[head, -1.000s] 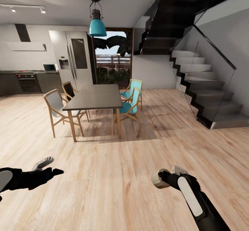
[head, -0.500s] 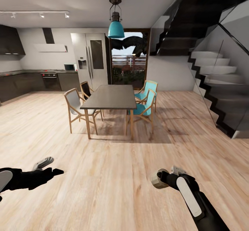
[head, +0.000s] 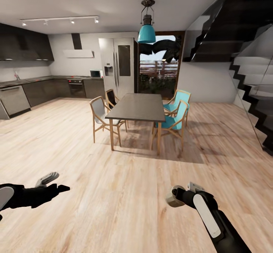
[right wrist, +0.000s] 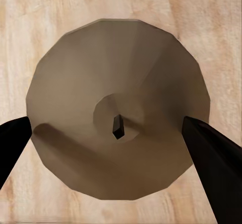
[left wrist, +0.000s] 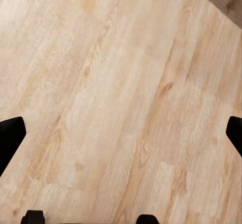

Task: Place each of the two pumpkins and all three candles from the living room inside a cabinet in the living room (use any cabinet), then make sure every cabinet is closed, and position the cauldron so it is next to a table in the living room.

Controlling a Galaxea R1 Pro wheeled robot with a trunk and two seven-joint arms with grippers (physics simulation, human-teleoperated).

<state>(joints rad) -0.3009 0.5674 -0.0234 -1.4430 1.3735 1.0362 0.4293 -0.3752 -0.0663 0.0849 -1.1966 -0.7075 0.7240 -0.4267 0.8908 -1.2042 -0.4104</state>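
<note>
Gripping candle (right wrist: pixel 118 128), right pincer (right wrist: pixel 118 133), no legible writing

My left gripper (head: pixel 57 183) reaches forward low at my left, jaws spread wide apart and empty. My right gripper (head: pixel 171 197) is clamped around a candle (right wrist: pixel 118 128).

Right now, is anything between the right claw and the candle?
No. The right claw is already shut on the candle, one finger on each side, above bare wood floor. The left claw is open and holds nothing.
</note>
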